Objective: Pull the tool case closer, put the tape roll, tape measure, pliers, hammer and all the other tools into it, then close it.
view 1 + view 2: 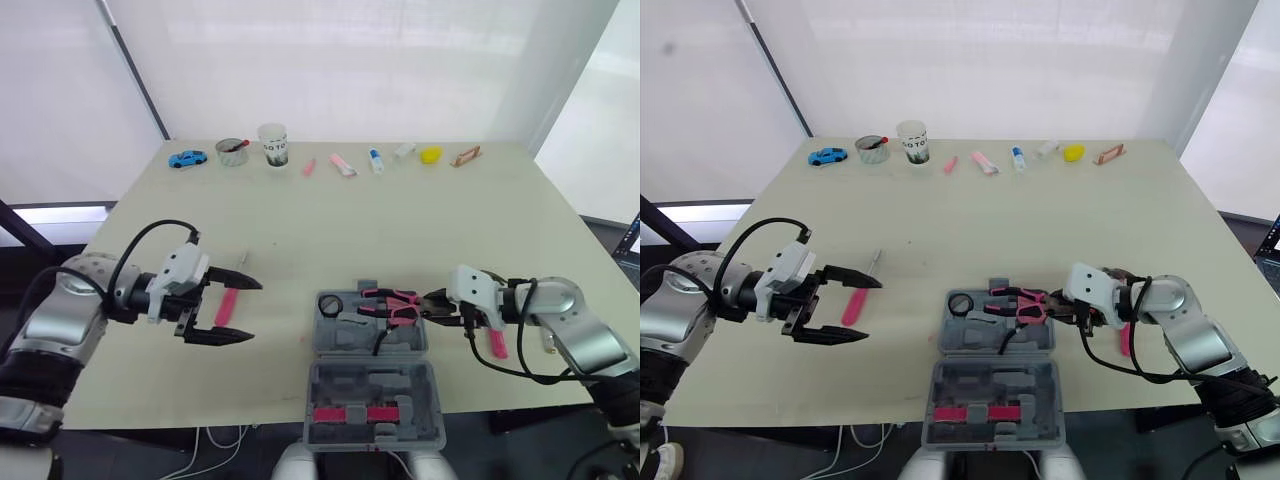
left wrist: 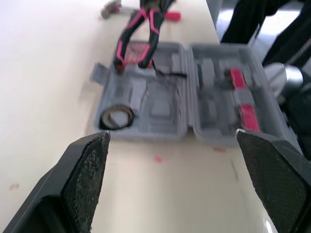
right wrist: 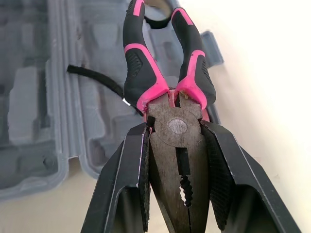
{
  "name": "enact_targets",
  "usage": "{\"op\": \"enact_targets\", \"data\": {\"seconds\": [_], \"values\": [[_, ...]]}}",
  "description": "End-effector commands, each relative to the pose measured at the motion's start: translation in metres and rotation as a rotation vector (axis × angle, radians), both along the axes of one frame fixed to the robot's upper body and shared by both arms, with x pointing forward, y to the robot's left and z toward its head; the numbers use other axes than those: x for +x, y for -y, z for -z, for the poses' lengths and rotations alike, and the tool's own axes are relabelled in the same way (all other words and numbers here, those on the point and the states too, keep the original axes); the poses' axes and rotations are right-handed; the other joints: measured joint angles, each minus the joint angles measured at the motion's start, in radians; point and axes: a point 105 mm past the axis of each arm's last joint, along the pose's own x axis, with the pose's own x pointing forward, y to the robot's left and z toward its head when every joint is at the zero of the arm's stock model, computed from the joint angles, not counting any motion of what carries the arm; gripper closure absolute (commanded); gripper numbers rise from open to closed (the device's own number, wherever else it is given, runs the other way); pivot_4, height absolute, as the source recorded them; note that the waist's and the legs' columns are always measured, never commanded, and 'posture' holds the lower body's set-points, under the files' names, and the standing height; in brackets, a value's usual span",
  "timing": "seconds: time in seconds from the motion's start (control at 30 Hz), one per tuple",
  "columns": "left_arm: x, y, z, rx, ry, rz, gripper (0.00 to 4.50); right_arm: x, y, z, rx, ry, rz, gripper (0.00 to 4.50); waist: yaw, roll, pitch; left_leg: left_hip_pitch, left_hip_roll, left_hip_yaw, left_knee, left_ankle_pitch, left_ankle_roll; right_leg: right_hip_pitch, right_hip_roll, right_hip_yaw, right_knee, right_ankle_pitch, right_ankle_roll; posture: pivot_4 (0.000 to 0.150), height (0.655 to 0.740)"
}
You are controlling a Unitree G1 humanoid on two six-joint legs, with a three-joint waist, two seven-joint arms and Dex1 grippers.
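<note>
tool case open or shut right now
Open: the tool case lies spread flat, both moulded grey halves facing up, hinge between them. The right pincer holds the pliers over the far half.

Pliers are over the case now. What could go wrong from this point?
1. The right gripper clamps the pliers by the head with the handles spread, so they may not seat in the tool case tray and could block closing.
2. A black strap lies across the tray beneath the handles and might get trapped.
3. The lid seems to overhang the near edge of the table; a push could tip the case.
</note>
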Motion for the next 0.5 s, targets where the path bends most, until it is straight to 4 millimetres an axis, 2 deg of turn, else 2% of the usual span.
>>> {"op": "enact_targets", "data": {"seconds": [0.03, 0.5], "values": [[-0.009, 0.006, -0.014, -0.025, 0.022, 0.081, 0.06, -0.006, -0.021, -0.01, -0.015, 0.066, -0.118, 3.52, 0.0, 0.0, 0.0, 0.0, 0.0, 0.0, 0.0, 0.0, 0.0, 0.0, 0.0, 0.0, 0.0, 0.0, 0.0, 0.15, 0.74], [-0.012, 0.015, -0.017, -0.041, 0.015, 0.1, 0.06, 0.006, -0.061, 0.008, -0.114, 0.077, -0.178, 3.52, 0.001, 0.0, 0.0, 0.0, 0.0, 0.001, 0.001, 0.0, 0.0, 0.0, 0.0, 0.0, 0.0, 0.0, 0.0, 0.15, 0.74]]}}
